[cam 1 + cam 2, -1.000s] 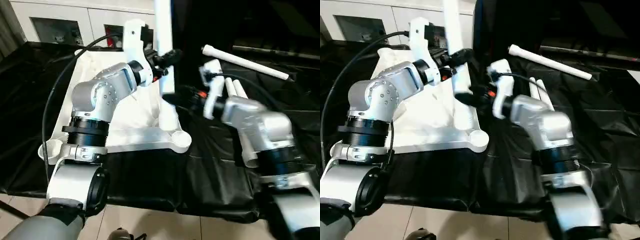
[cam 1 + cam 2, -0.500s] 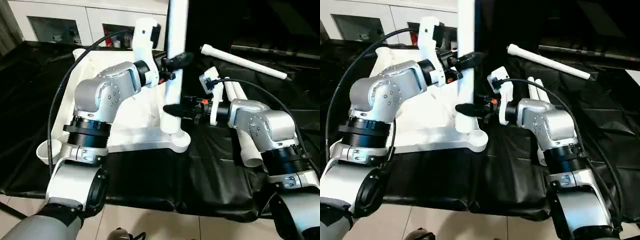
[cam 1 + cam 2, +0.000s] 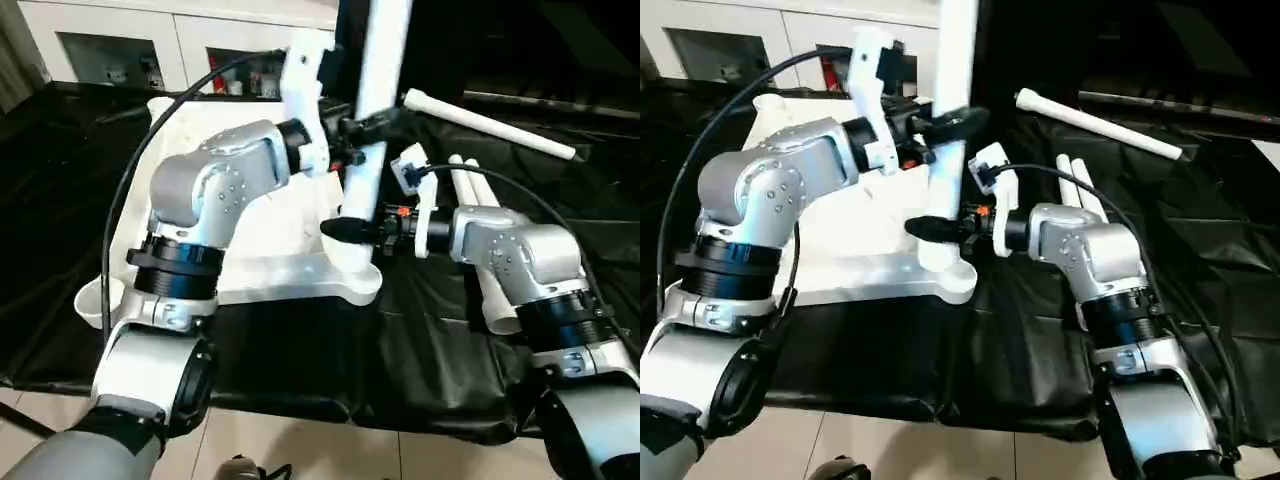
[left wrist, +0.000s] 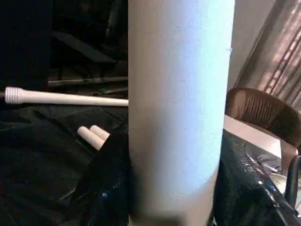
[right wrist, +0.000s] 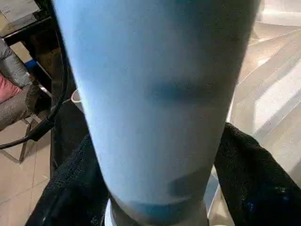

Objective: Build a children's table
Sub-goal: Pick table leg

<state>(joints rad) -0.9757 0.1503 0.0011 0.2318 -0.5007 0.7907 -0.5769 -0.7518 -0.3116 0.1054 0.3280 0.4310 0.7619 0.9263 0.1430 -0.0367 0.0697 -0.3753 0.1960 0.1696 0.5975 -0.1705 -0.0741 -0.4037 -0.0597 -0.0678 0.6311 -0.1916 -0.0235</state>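
The left gripper (image 3: 368, 127) grasps the upright leg (image 3: 372, 110) high on its shaft. The right gripper (image 3: 345, 229) clamps the same leg lower, near its flared foot, which sits at the near corner socket (image 3: 360, 283) of the tabletop (image 3: 250, 275). Three spare legs (image 3: 490, 124) lie beyond the right gripper, two of them side by side.

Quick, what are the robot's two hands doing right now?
Left gripper: closed on the upright white leg, high up.
Right gripper: closed on the same leg, low down, near the tabletop's corner socket.
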